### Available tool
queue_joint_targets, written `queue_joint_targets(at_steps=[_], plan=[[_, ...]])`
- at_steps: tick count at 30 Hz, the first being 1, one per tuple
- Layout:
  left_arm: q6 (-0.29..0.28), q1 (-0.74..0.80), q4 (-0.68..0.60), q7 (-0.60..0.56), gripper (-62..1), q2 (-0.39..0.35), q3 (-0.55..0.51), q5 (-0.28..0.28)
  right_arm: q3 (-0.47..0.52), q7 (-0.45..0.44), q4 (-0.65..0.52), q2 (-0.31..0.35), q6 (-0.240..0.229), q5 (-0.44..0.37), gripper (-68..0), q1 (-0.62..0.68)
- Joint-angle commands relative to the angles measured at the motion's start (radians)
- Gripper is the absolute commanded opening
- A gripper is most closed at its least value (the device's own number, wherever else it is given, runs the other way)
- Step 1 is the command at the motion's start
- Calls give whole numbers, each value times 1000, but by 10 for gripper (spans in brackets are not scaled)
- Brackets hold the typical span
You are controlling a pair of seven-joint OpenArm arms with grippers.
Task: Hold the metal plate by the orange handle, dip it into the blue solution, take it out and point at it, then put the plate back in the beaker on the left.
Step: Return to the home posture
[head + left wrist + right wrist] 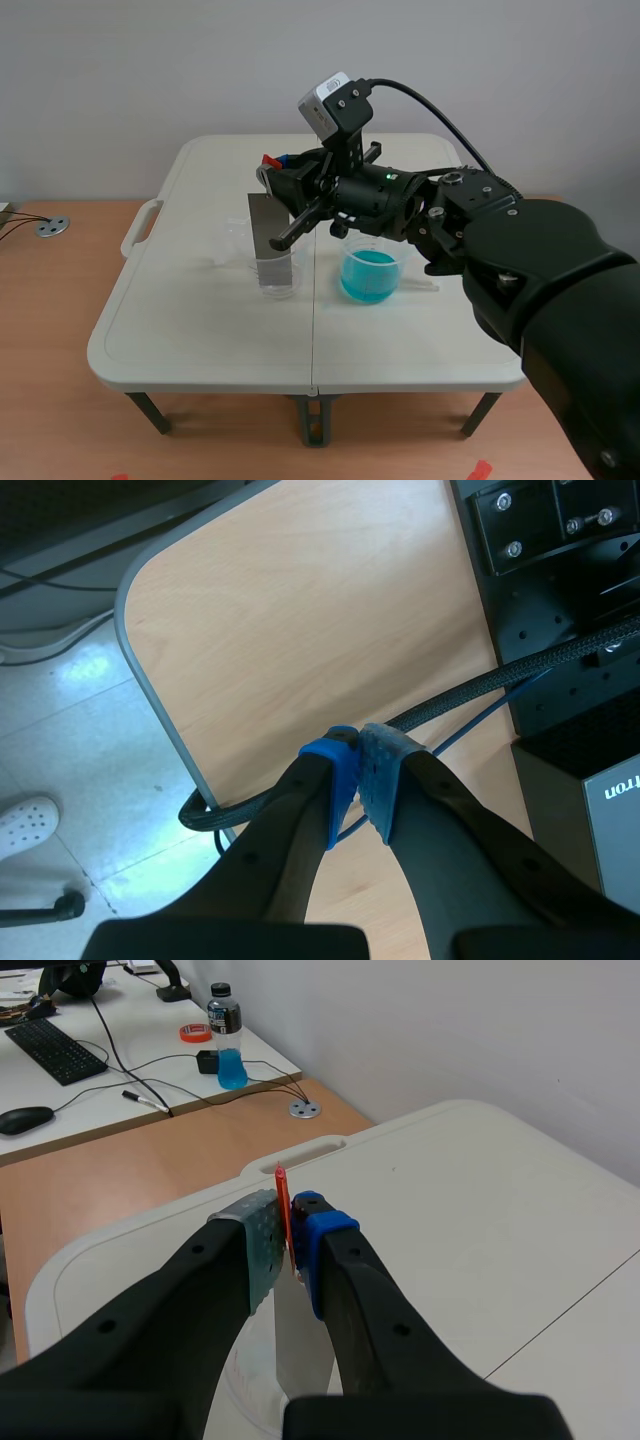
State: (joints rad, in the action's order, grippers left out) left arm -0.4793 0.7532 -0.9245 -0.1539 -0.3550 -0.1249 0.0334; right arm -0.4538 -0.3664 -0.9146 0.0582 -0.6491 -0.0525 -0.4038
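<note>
On the white folding table (200, 330), the flat grey metal plate (270, 235) stands in the clear glass beaker on the left (298, 272), just beside the beaker of blue solution (370, 275). The right gripper (287, 1222) reaches in from the side, its 2 fingers clamped on the thin orange handle (283, 1205) at the plate's top edge.

The left gripper (360, 750) is away from the table with its 2 pads pressed together on nothing.

As for progress, the grasp on the handle is made, and nothing shows whether the dip and the pointing are done. This could be the lift-out or the return, so at least a release is left, and at most the whole dip.

The plate is roughly upright with its long axis vertical. The handle end is up, the lower end is inside the beaker, and the broad face is turned toward the robot.
</note>
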Motion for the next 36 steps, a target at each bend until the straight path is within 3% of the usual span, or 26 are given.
queue_joint_targets(at_steps=[1, 15, 21, 26, 31, 36], plan=[[-6, 8, -4, -6, -593, -6, -7, -3, 3, -23, -7, 0, 6, -14, -662, -26], [-6, 8, -4, -6, -593, -6, -7, -3, 3, -44, -7, 6, 6, -14, -648, -26], [-5, 8, -4, -6, -593, -6, -7, -3, 3, -45, -7, 17, 6, -15, -611, -26], [-5, 8, -4, -7, -593, -6, -7, -3, 3, -56, -7, 28, 6, -15, -528, -26], [-5, 8, -4, -7, -592, -6, -7, -3, 4, -97, -7, 36, 8, -16, -364, -26], [-5, 8, -4, -7, -592, -6, -7, -3, 4, -97, -7, 36, 55, -16, -237, -26]])
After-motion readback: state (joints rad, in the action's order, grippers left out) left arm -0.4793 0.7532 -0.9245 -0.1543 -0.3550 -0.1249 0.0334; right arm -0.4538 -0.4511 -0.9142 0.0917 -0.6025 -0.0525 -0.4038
